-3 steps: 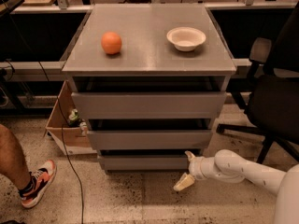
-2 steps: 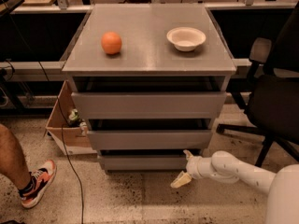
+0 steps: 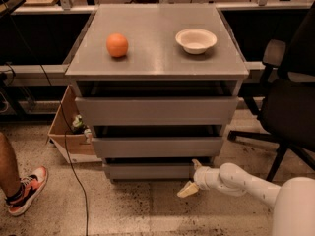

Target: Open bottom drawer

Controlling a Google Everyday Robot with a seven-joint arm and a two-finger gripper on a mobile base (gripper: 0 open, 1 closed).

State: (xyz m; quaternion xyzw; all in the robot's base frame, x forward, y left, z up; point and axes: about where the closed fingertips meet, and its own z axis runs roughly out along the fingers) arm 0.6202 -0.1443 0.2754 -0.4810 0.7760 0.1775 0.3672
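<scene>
The grey cabinet has three handle-less drawer fronts. The bottom drawer is the slimmest panel, just above the floor, and its front stands slightly forward of the cabinet's base. My gripper sits at the right end of that panel on a white arm coming in from the lower right. One cream finger reaches up to the drawer's top edge. The other cream finger hangs below, near the floor. The fingers are spread apart and grip nothing.
An orange and a white bowl rest on the cabinet top. A black office chair stands to the right. A cardboard box and a cable lie left. A person's leg and shoe are at the lower left.
The gripper has crept left along the bottom drawer's front, farther from the panel's right end. The drawers, orange and bowl have not shifted.
</scene>
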